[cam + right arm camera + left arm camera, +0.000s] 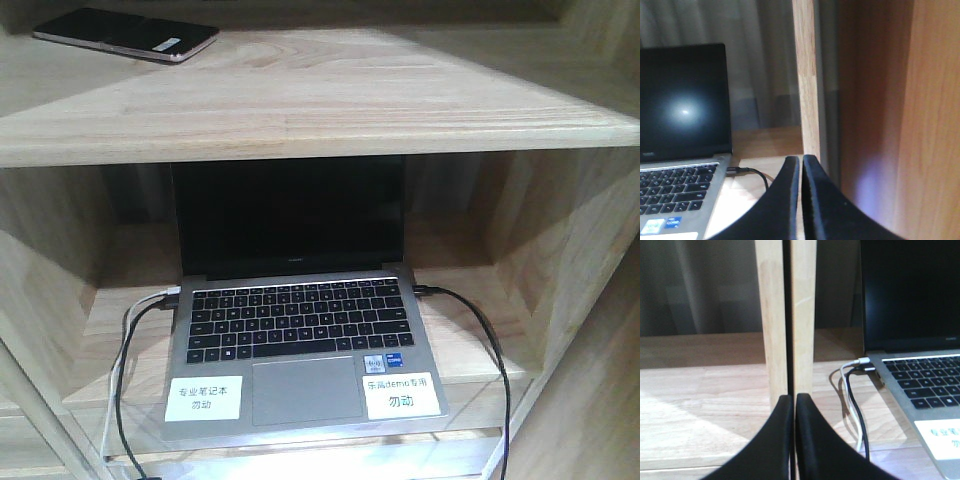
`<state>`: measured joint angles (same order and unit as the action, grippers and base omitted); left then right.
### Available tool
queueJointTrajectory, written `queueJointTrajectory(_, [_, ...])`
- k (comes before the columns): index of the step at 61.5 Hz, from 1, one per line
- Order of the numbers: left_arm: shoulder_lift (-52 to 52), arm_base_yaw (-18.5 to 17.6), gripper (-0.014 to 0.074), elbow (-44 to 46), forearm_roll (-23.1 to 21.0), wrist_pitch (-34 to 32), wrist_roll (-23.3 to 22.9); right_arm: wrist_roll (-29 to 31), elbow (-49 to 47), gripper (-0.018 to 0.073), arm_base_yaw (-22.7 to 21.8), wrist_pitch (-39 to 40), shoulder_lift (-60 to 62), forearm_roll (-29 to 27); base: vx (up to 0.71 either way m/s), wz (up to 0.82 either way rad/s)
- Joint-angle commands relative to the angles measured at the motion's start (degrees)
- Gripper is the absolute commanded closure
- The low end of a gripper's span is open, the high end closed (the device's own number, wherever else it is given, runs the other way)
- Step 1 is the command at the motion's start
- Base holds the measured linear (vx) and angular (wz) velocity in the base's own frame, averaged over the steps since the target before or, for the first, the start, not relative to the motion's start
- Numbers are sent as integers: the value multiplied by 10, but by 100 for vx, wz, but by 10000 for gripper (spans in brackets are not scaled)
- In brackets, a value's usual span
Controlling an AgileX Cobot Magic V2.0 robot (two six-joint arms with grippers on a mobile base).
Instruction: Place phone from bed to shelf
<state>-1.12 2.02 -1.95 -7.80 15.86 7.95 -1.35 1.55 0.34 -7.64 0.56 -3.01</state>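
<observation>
Black phone [125, 35] lies flat on the pale oak shelf [330, 100] above the laptop [300, 330], left hand [793, 405] and right hand [801, 167] pinched closed, empty; placement looks finished, arms need only retreat.

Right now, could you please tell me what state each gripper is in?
Left gripper: shut, black fingers pressed together, holding nothing.
Right gripper: shut, black fingers together, holding nothing.
</observation>
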Motion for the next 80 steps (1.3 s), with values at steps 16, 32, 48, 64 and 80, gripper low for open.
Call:
queueJointTrajectory(16, [-4, 1, 596, -1, -6, -42, -2, 13, 5, 564, -2, 46, 5, 7, 0, 0])
queueJointTrajectory(32, [-4, 1, 596, -1, -6, -42, -2, 13, 5, 564, -2, 46, 5, 7, 0, 0])
queueJointTrajectory(48, [-4, 1, 596, -1, -6, -42, -2, 13, 5, 564, -2, 46, 5, 7, 0, 0])
queueJointTrajectory(64, [-4, 1, 596, -1, -6, -42, -2, 13, 5, 564, -2, 46, 5, 7, 0, 0])
queueJointTrajectory(80, [-4, 1, 596, -1, -6, -42, -2, 13, 5, 564, -2, 46, 5, 7, 0, 0])
